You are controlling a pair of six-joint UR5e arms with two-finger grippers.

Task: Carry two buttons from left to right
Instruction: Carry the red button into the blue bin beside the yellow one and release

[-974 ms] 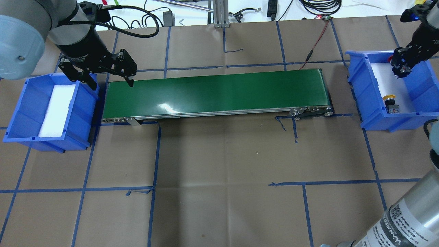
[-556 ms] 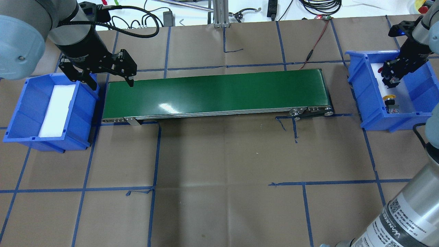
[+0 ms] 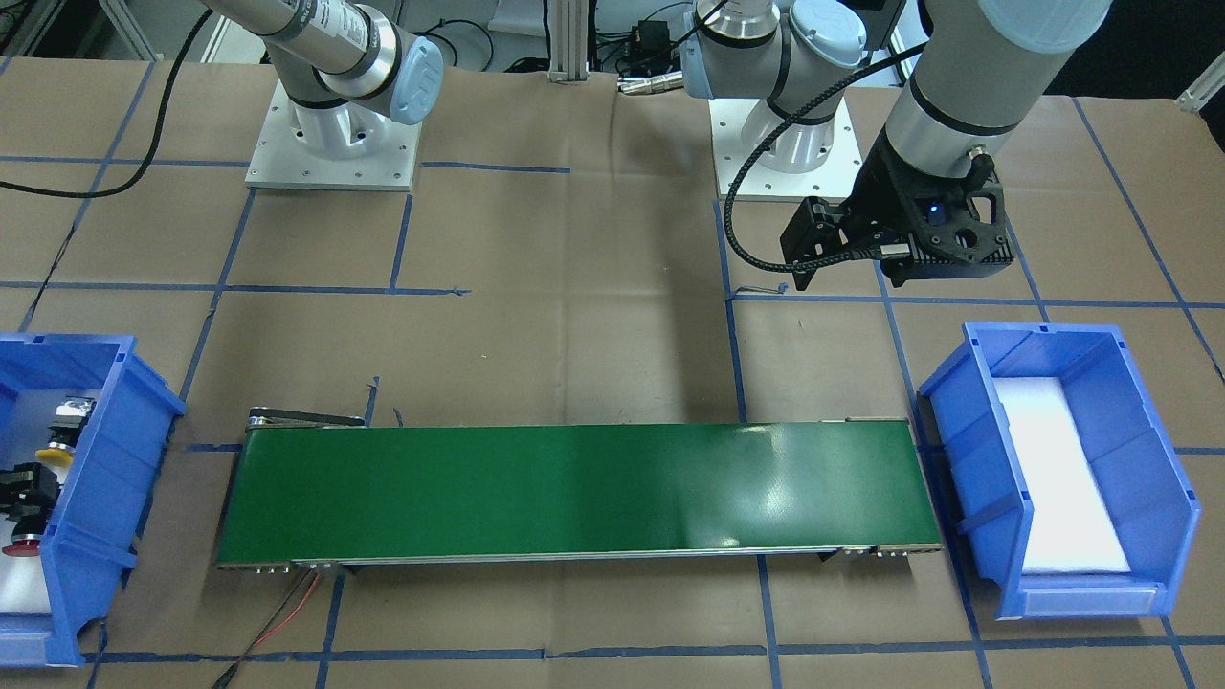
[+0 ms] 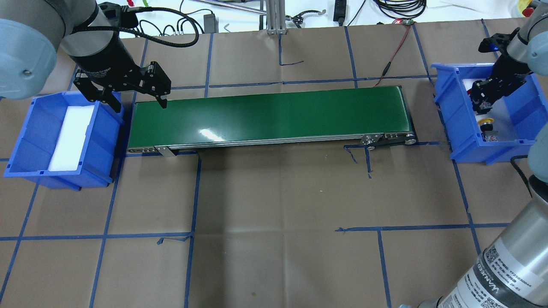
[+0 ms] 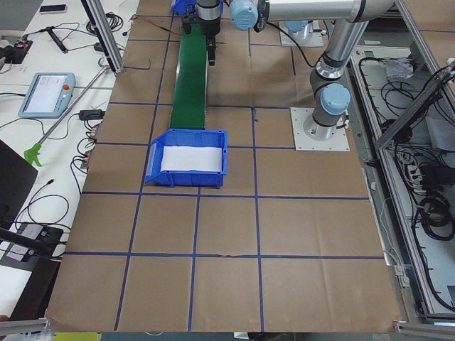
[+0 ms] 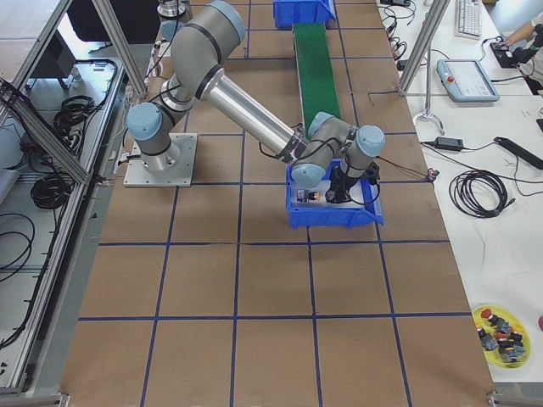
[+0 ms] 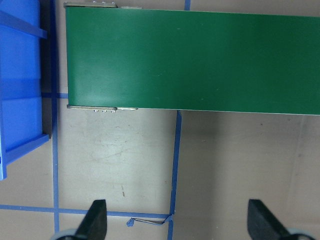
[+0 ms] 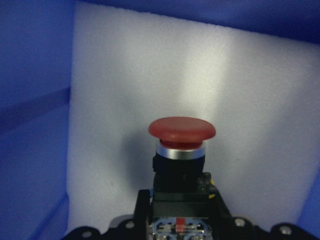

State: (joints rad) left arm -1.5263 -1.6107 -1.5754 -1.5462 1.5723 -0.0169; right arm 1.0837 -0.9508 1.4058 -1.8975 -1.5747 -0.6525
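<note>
Blue bin (image 4: 450, 112) at robot's right: red button (image 8: 182, 131) clamped in right gripper (image 4: 480, 99), just beside yellow button (image 4: 486, 124); left gripper (image 4: 138, 102) spread wide near green conveyor (image 4: 269, 115).

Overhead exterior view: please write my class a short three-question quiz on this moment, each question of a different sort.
1. True or false: the yellow button lies in the right bin.
2. The right hand grips: A) nothing, B) the red button, C) a cable?
3. Is the left hand open or shut?
Key: 1 true; 2 B; 3 open.
</note>
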